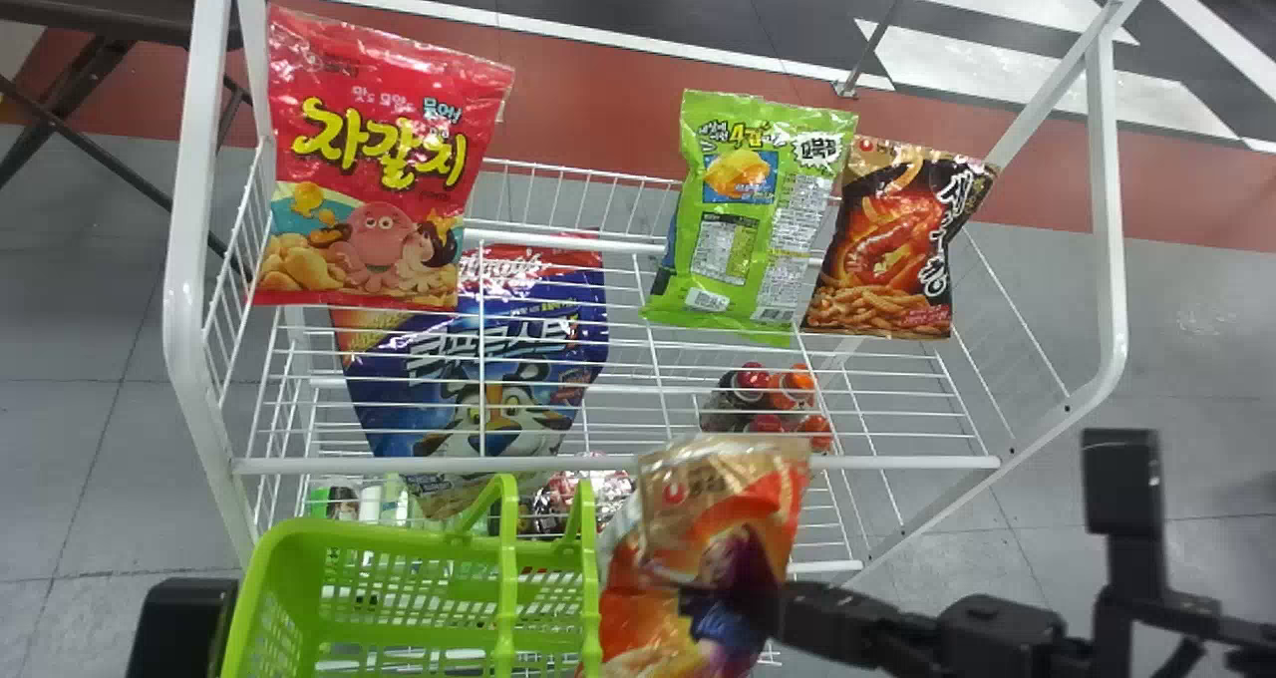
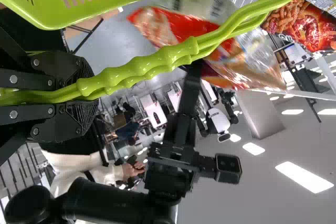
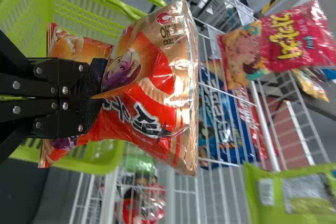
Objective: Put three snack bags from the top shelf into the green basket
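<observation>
in the head view the right gripper (image 1: pixel 773 610) has the orange snack bag (image 1: pixel 698 548) nipped fast by the green basket's (image 1: pixel 399 536) right end, in front of the white rack (image 1: pixel 618 466), while a red bag (image 1: pixel 384 160), a green bag (image 1: pixel 743 209) and a dark bag (image 1: pixel 897 249) stand in a row from left to right on the top shelf, the blue cereal bag (image 1: pixel 478 359) lower down. in the left wrist view the left gripper (image 2: pixel 89 92) is clamped round the basket's handles (image 2: pixel 142 69). in the right wrist view the pincer's fingers pinch the orange bag's crumpled middle, the basket behind it.
</observation>
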Robot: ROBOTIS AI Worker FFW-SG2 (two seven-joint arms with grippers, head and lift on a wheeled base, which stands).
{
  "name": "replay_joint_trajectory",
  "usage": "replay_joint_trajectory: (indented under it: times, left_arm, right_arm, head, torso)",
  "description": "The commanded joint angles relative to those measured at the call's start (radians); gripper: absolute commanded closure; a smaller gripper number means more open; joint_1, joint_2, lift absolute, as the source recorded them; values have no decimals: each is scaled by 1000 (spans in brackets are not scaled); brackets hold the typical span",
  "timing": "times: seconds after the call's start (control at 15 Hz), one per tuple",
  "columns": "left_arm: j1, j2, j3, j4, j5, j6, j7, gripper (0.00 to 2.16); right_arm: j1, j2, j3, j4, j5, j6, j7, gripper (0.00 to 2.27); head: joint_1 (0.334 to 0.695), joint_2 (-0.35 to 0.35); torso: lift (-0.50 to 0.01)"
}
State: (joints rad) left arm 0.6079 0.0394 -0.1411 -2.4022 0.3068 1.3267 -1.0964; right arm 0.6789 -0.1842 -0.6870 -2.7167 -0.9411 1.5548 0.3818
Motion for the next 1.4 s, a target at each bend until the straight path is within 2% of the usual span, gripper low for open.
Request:
replay_joint_trajectory:
  times: [0.0,0.27,0.4,0.47,0.6,1.07,1.33]
  left_arm:
    - [-5,-3,0,0,0,-8,1,1409]
    - [-8,-6,1,-5,8,-30,1,1409]
    - [-7,-6,1,-12,11,-33,1,1409]
    - [-7,-4,1,-15,12,-33,1,1409]
    - [-7,-4,1,-17,11,-33,1,1409]
    - [7,-6,1,-28,11,-33,0,1409]
    - [9,-9,-5,-25,14,-33,1,1409]
  right_arm:
    - [22,-3,96,34,38,17,0,2246]
    - [70,-21,248,107,159,17,-1,2246]
    - [71,-29,273,132,177,17,-21,2233]
    - [68,-31,271,132,179,17,-29,1791]
    - [62,-35,244,110,177,17,-32,-2]
    - [-30,-24,159,66,185,17,3,60]
    - [-131,-14,248,160,366,-436,-23,83]
  head:
    - [695,-350]
    - [695,-350]
    - [695,-350]
    - [695,-350]
    - [695,-350]
    - [695,-350]
    - [695,-350]
  torso:
    - [-46]
    - [-46]
    - [-46]
    - [-46]
    - [-46]
    - [-46]
    - [-46]
